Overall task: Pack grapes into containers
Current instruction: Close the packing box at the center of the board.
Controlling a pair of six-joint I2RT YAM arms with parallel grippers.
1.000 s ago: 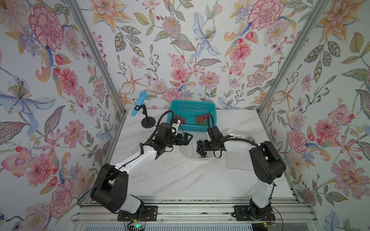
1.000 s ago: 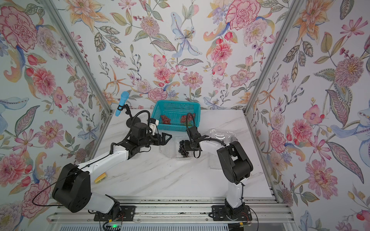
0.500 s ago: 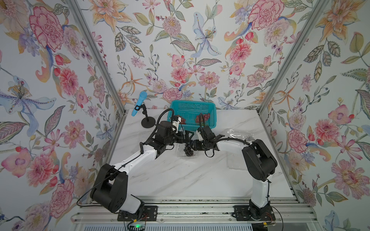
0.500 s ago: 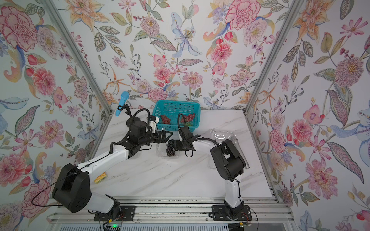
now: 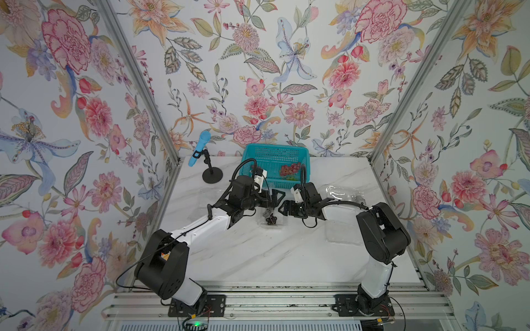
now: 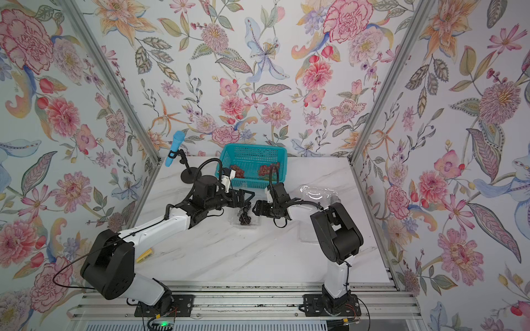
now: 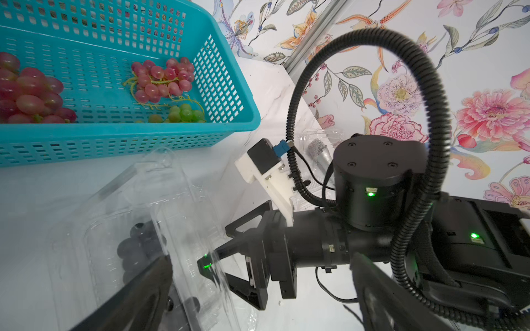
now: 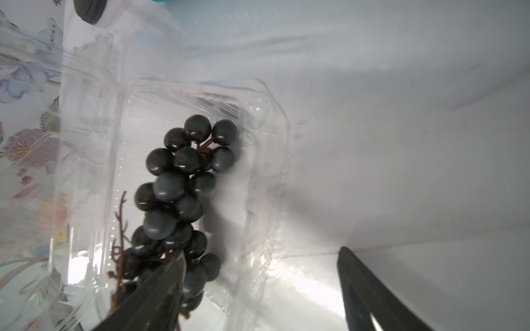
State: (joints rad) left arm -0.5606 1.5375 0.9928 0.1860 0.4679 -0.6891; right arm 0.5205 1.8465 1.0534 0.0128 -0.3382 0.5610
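Note:
A dark purple-black bunch of grapes (image 5: 271,220) (image 6: 245,219) (image 8: 183,186) lies in an open clear container (image 5: 279,226) (image 8: 266,177) at mid-table. My right gripper (image 5: 284,207) (image 8: 261,258) hangs just right of it, open and holding nothing; one finger (image 8: 160,286) overlaps the bunch's near end in the right wrist view. My left gripper (image 5: 276,197) (image 7: 261,258) is wide open just behind the container, by its raised clear lid (image 7: 183,217). Red grapes (image 5: 289,169) (image 7: 160,80) and green grapes (image 7: 183,113) lie in the teal basket (image 5: 275,149).
Two more clear containers (image 5: 344,195) (image 5: 344,233) sit on the right side of the white marble table. A blue microphone (image 5: 199,149) on a black stand (image 5: 212,174) is at the back left. Floral walls close the table in on three sides.
My right gripper brought the dark bunch leftward over the centre container, opened, let it drop in and drew back to the right. The left arm has barely moved.

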